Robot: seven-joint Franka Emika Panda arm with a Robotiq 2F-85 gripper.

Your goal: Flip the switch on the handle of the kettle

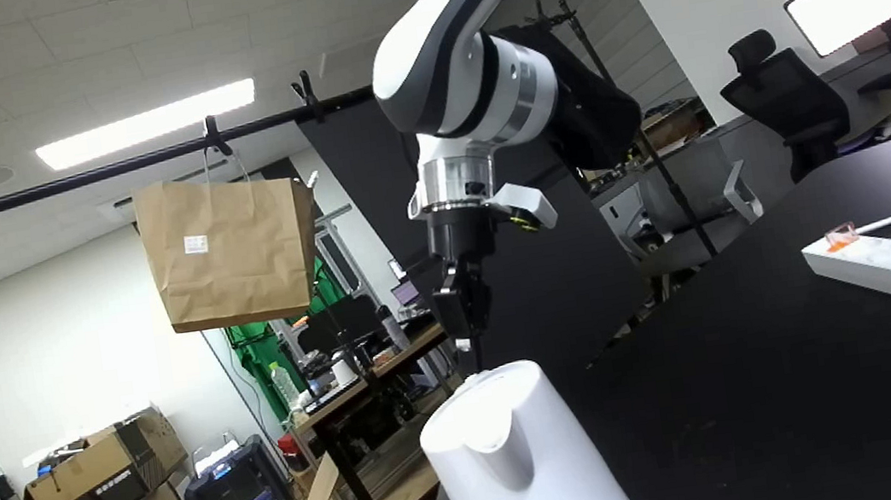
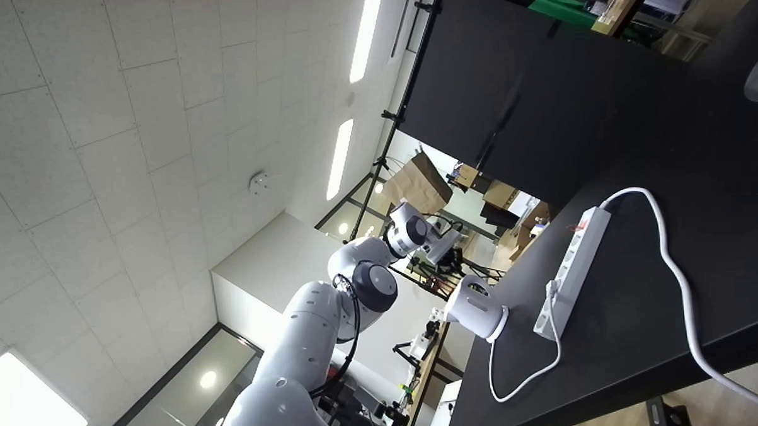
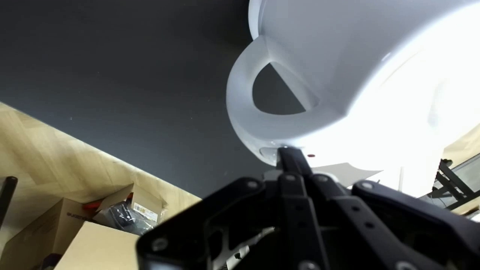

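The black table (image 2: 628, 305) carries the white kettle (image 2: 475, 308), a power strip (image 2: 574, 271) and cords (image 2: 664, 244).

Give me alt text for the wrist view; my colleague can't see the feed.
A closed gripper, in from the bottom edge, has its tip at the handle of a white kettle, beside a small red mark; contact is unclear. Dark tabletop fills the upper left; wooden floor and cardboard boxes show at lower left.
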